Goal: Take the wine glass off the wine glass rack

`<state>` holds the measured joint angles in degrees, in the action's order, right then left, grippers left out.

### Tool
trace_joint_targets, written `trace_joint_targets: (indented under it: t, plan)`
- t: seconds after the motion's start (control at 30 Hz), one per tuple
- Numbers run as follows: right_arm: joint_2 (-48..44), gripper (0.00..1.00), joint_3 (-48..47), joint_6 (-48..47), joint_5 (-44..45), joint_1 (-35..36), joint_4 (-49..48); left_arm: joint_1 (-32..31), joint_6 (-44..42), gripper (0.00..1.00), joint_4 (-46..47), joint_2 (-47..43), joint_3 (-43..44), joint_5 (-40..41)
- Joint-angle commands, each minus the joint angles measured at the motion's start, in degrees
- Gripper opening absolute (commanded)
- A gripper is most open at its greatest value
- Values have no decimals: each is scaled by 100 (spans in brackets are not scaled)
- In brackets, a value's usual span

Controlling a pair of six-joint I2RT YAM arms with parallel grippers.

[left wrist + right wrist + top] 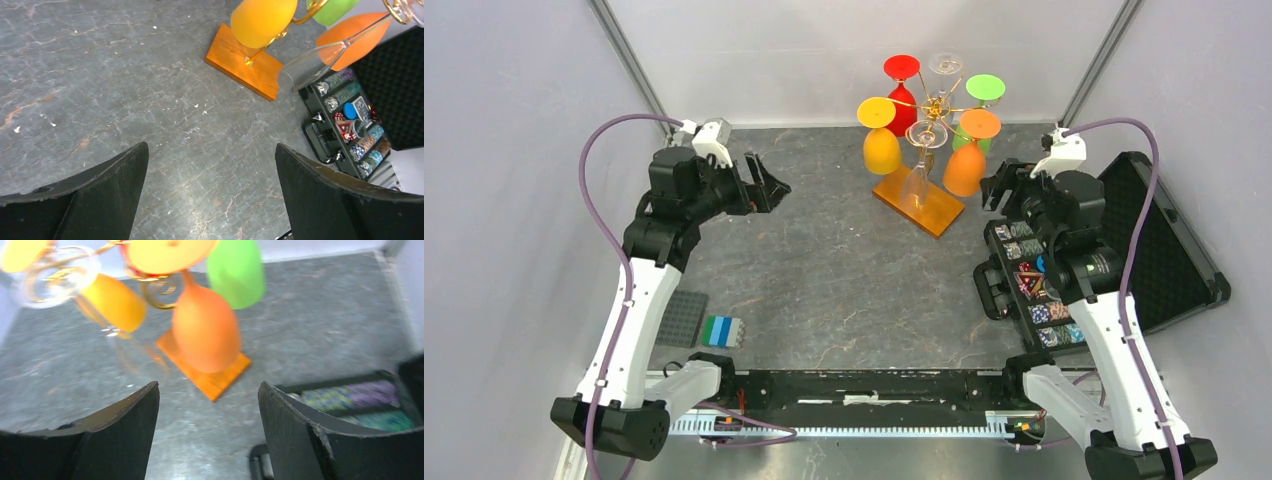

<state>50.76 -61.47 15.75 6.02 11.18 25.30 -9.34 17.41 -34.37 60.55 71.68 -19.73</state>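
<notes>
Your left hand (767, 187) and right hand (996, 190) are released, empty. The orange glass (965, 167) looks light, slick, breakable: grip its bowl gently.

A dark grey, marble-veined tabletop (824, 270) lay under soft, even light, enclosed by a plain pale back wall (824, 50), left wall (504, 200) and right wall (1214, 100), with metal posts (629, 60) at both far corners.
</notes>
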Motion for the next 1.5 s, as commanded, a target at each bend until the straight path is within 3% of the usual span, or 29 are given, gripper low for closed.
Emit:
trace_joint_targets:
  t: [0.0,0.27,0.4,0.53,0.67,0.8,1.07,1.3,1.47]
  plan:
    - [-208,78,178,620,-1649,-11,-654,20,233,100,732,-405,-179,-530]
    - [-25,79,724,2015,-3810,-11,-2226,20,398,100,1124,-487,-480,-800]
    - [55,79,778,2792,-4092,33,-3109,20,383,100,1153,-440,-534,-901]
    - [-143,79,1032,3704,-3396,96,-3698,20,303,100,1191,-441,-627,-875]
    - [-376,77,1382,4691,-2185,134,-3596,13,290,100,1268,-510,-711,-767]
    - [-319,77,1445,5182,-1789,191,-3505,12,222,100,1271,-622,-806,-546]
    - [-164,70,1301,5412,-1456,490,-3769,16,405,100,1504,-636,-1031,-516]
    - [363,61,947,5467,-798,867,-3321,16,421,100,1591,-677,-1172,-501]
    - [729,53,976,5519,-637,1146,-3947,20,382,100,1576,-686,-1209,-444]
